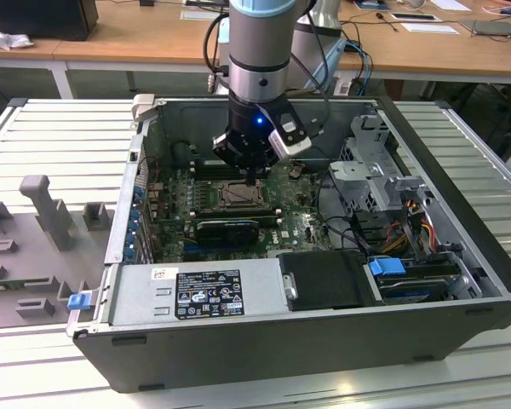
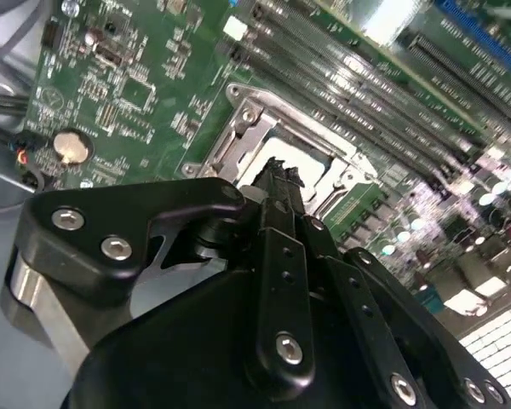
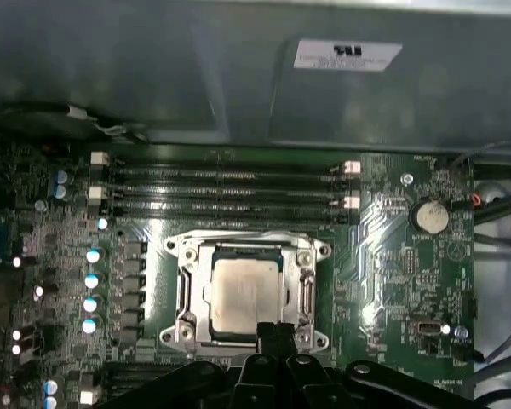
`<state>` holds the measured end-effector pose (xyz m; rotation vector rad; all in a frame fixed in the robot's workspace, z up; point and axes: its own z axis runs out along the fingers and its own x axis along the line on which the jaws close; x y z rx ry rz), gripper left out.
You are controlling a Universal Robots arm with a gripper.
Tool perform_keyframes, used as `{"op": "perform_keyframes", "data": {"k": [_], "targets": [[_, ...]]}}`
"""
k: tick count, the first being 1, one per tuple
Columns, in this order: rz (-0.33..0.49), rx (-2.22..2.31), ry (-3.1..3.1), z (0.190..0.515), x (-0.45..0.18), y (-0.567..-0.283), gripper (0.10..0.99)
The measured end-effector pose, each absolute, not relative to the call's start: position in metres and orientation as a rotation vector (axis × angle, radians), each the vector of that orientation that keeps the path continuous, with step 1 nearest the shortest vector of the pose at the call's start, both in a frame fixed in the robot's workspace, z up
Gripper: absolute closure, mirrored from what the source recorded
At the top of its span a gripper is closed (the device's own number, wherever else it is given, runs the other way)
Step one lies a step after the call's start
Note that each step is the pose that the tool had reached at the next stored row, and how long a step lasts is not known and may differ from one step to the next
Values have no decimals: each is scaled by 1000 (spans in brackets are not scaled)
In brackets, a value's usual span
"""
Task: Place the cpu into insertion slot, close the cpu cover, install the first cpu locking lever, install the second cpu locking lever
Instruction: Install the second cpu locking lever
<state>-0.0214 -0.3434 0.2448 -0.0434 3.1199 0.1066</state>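
Note:
In the first wrist view the cpu lies flat in the insertion slot, its pale beige face up. The cpu cover, a silver frame, lies down around it, with the chip showing through its window. My gripper is shut with nothing between the fingers, and its tip hangs at the edge of the socket nearest the wrist. In the second wrist view the gripper points at the silver rim of the insertion slot. In the exterior view the gripper stands straight above the socket and cpu inside the open computer case.
Memory slots run along one side of the socket, and a coin battery sits on the green board. A black heatsink block, the power supply, a drive cage and cables crowd the case. Grey fixtures stand outside.

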Motion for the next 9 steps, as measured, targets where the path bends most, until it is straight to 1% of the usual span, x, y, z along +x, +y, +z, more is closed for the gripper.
{"op": "perform_keyframes", "data": {"k": [5, 9], "targets": [[113, -43, 3119, 243, -21, -362, 980], [171, -44, 3117, 241, -22, -366, 980]]}}
